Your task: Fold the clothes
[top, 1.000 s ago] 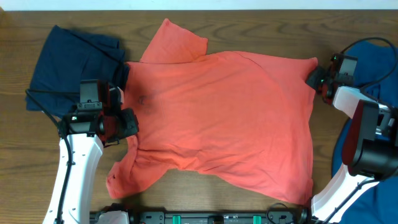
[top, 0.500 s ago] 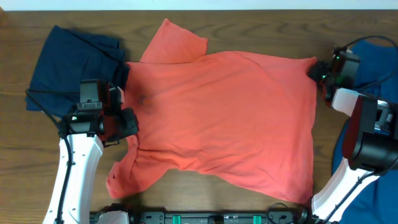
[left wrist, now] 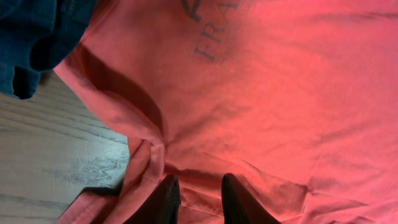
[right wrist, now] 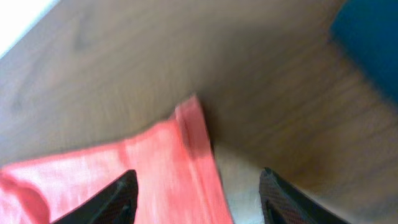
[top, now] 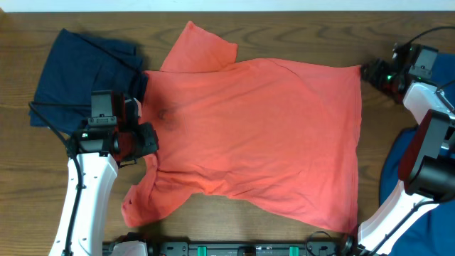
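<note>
Two grippers, two states. We saw the right gripper (right wrist: 198, 177) spread wide and gripping nothing. A corner of the coral-red T-shirt (top: 263, 135) lay just ahead, between its fingers, and the blue garment (right wrist: 367, 31) sat further out to its right. The left gripper (left wrist: 199, 180) had its fingers nearly together, well above the shirt fabric; it pinched no cloth. Lettering (left wrist: 211, 31) showed ahead of it and the navy garment (top: 78, 78) ahead-left. The shirt lay spread on the table (top: 298, 35).
</note>
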`<state>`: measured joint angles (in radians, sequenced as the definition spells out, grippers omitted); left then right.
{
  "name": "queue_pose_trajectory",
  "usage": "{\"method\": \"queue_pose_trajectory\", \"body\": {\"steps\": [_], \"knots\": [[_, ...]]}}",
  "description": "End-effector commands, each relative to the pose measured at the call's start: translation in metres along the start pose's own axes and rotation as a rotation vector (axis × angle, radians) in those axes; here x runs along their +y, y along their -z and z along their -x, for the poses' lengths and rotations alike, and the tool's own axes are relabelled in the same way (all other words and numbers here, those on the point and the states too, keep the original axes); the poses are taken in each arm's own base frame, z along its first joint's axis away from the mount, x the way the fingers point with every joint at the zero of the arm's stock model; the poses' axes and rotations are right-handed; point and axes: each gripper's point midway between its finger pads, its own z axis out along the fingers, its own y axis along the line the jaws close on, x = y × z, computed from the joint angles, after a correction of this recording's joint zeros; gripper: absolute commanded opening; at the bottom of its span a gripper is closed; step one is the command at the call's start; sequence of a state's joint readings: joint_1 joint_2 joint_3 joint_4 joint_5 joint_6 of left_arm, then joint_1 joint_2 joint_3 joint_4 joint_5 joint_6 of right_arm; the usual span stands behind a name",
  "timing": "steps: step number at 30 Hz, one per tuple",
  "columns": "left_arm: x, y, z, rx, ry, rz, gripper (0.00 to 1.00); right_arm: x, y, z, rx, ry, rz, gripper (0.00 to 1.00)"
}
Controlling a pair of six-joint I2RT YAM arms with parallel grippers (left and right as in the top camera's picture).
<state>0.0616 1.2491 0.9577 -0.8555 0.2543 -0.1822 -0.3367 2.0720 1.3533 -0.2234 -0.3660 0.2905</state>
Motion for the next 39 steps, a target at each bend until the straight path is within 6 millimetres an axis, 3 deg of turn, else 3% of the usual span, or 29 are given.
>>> {"method": "queue_pose_trajectory", "body": {"steps": [1, 7, 15, 17, 20, 23, 27, 30, 34, 36, 37, 39], "knots": [[-0.001, 0.004, 0.005, -0.017, -0.007, -0.004, 0.26, 0.005, -0.001, -0.005, 0.032, 0.058, 0.041, 0.61], [-0.001, 0.004, 0.005, -0.017, -0.007, -0.004, 0.26, 0.001, -0.014, -0.005, 0.016, 0.101, 0.041, 0.57], [-0.002, 0.004, 0.004, -0.016, -0.01, -0.005, 0.26, -0.001, -0.063, -0.026, 0.024, 0.137, 0.086, 0.49], [-0.004, 0.004, 0.004, -0.015, -0.016, -0.007, 0.26, 0.006, -0.069, -0.03, 0.027, 0.144, 0.115, 0.4], [-0.008, 0.003, 0.003, -0.012, -0.031, -0.011, 0.26, 0.017, -0.074, -0.035, 0.032, 0.163, 0.139, 0.19], [-0.013, 0.002, 0.003, -0.015, -0.047, -0.018, 0.26, 0.024, -0.077, -0.028, -0.005, 0.19, 0.135, 0.01], [-0.015, 0.002, 0.004, -0.021, -0.057, -0.022, 0.27, 0.026, -0.07, 0.018, -0.158, 0.08, 0.126, 0.01], [-0.015, 0.002, 0.004, -0.021, -0.056, -0.022, 0.27, 0.03, -0.052, 0.065, -0.267, -0.01, 0.177, 0.01], [-0.015, 0.002, 0.004, -0.021, -0.057, -0.022, 0.27, 0.039, -0.029, 0.109, -0.335, 0.0, 0.226, 0.01], [-0.015, 0.002, 0.004, -0.021, -0.057, -0.022, 0.27, 0.043, -0.021, 0.118, -0.326, 0.018, 0.248, 0.45], [-0.015, 0.002, 0.004, -0.021, -0.057, -0.022, 0.27, 0.045, -0.019, 0.118, -0.309, 0.032, 0.262, 0.52], [-0.015, 0.002, 0.004, -0.021, -0.057, -0.022, 0.3, 0.047, -0.015, 0.115, -0.268, 0.054, 0.283, 0.52]]}}
